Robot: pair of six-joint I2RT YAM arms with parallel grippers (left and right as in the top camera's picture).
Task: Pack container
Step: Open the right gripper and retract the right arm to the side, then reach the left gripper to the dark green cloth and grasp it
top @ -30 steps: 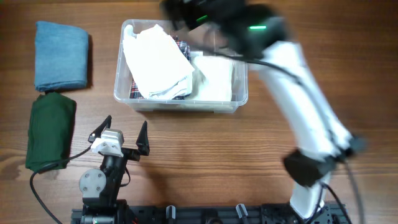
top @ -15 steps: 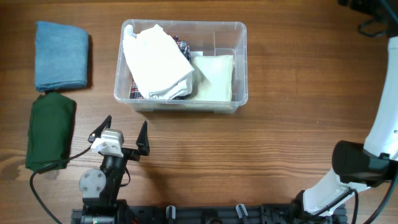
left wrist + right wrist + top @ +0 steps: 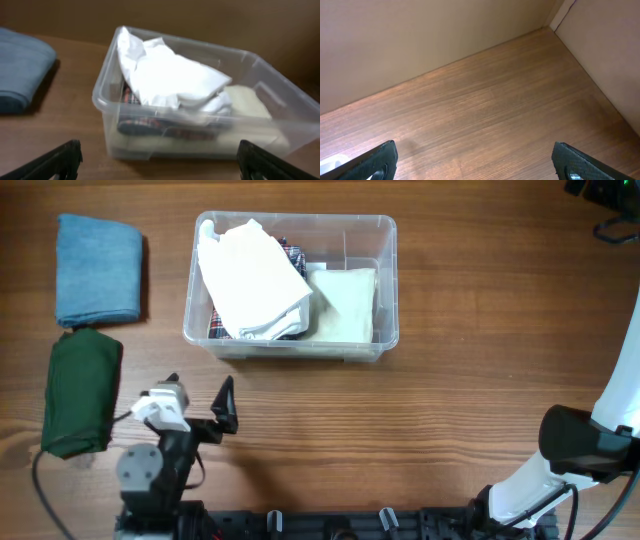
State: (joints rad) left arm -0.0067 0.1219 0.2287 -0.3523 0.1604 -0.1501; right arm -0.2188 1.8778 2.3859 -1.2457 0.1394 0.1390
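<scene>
**Overhead view.** The left pincer (image 3: pixel 200 392) stands with its jaws spread, gripping nothing. The container (image 3: pixel 391 280) rests on the wooden table (image 3: pixel 450 410) ahead of this pincer, slightly to its right and well apart from it. Inside lie a white garment (image 3: pixel 255 280), a cream folded cloth (image 3: pixel 348 305) and a plaid item (image 3: pixel 291 250) that is mostly covered. A green cloth (image 3: pixel 80 395) lies just left of the pincer, and a blue cloth (image 3: pixel 98 270) lies ahead of it on the left. The right arm (image 3: pixel 620 380) runs to the upper right corner, where the frame cuts off its end.

**Left wrist view.** This view shows the container's near wall. The plaid item lies under the white garment, pressed against the clear plastic. Both fingers (image 3: pixel 60 162) are cut off at the lower edge. The picture is blurred.

**Right wrist view.** The right pincer (image 3: pixel 475 155) is spread wide, with nothing between its jaws. Ahead of it lie only bare wood grain and a plain beige wall (image 3: pixel 395 35), which meets a second wall at a corner on the upper right. Only the finger ends show.
</scene>
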